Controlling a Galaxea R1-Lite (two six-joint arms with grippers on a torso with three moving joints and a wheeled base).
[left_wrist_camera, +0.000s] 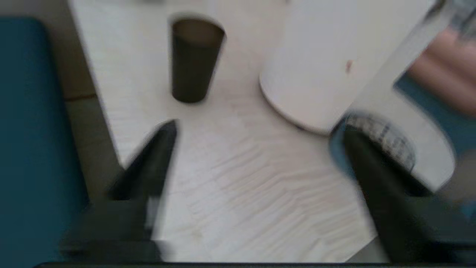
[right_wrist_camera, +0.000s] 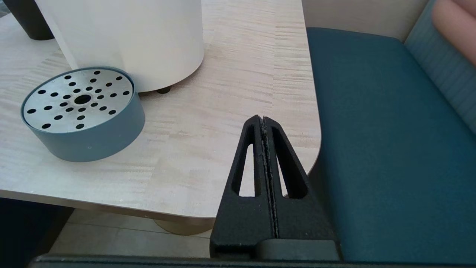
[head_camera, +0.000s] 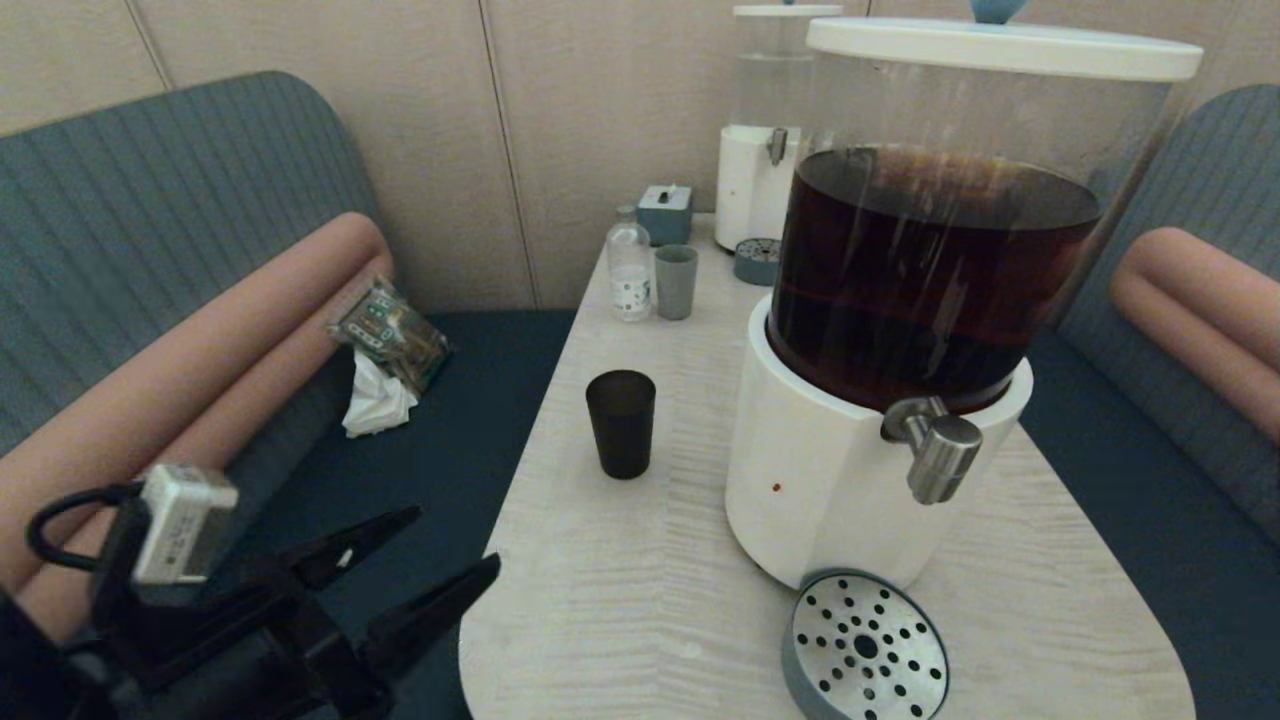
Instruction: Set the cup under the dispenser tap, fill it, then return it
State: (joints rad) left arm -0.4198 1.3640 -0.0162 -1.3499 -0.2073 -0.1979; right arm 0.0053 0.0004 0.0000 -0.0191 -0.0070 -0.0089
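Left gripper (head_camera: 455, 545) spread wide and empty off the table's near left corner, well short of the cup (head_camera: 621, 423) standing ahead.

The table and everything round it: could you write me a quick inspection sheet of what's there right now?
Surface: pale wood-grain table, rounded corners.
Job's things: black cup upright, standing apart to the left of the big dispenser of brown liquid; tap over the round drip tray, nothing on it.
Clutter: grey-green cup, small bottle, tissue box, second dispenser at the far end.
Grippers: left gripper open, off the table's near-left corner; right gripper shut, by the near-right edge.
Cables: black cable on the left arm.
Surroundings: cushioned benches both sides; packet and tissue on the left seat.
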